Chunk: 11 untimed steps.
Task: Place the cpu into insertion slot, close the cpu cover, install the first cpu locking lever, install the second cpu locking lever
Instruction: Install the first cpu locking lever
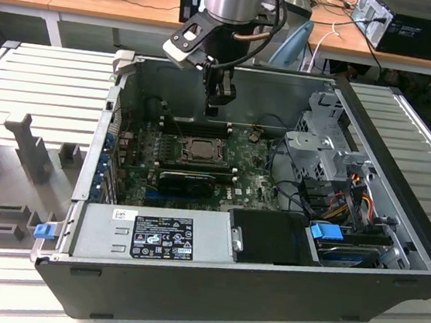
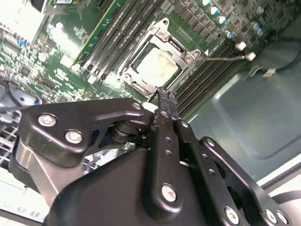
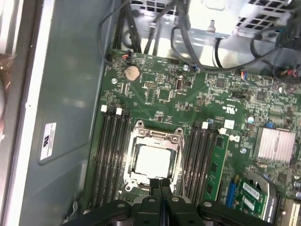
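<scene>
In the exterior view the gripper [image 1: 212, 111] hangs inside the open computer case [image 1: 186, 283], above the insertion slot [image 1: 199, 149]. In the second wrist view its fingertips [image 2: 162, 101] are pressed together, empty, near the cpu cover [image 2: 136, 81]. In the first wrist view the cpu [image 3: 153, 160] lies in the slot, framed by the cover.

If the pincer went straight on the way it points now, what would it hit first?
Probably the near edge of the chip's metal cover frame, right below the shut pincer; depth is hard to judge.
</scene>
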Each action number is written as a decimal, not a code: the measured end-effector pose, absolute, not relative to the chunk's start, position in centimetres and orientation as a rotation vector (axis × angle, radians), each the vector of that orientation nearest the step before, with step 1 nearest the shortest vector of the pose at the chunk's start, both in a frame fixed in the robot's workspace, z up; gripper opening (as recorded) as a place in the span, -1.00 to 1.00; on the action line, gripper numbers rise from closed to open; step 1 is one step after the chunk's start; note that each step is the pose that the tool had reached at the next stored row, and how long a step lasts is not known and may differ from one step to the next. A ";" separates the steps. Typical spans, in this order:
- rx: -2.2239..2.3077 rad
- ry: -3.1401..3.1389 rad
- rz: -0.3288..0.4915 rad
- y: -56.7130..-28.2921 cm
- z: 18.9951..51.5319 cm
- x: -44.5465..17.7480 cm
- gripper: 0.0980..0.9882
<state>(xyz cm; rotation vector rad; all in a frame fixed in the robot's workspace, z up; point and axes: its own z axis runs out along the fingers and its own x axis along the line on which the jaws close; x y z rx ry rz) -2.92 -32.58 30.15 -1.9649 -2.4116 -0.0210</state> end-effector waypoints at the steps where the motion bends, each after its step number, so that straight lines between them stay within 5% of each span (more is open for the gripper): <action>1: -1.949 -2.424 -0.021 -32.6 30.1 -2.9 -0.98; 11: -1.784 -2.547 -0.017 -32.6 30.1 -2.7 -0.98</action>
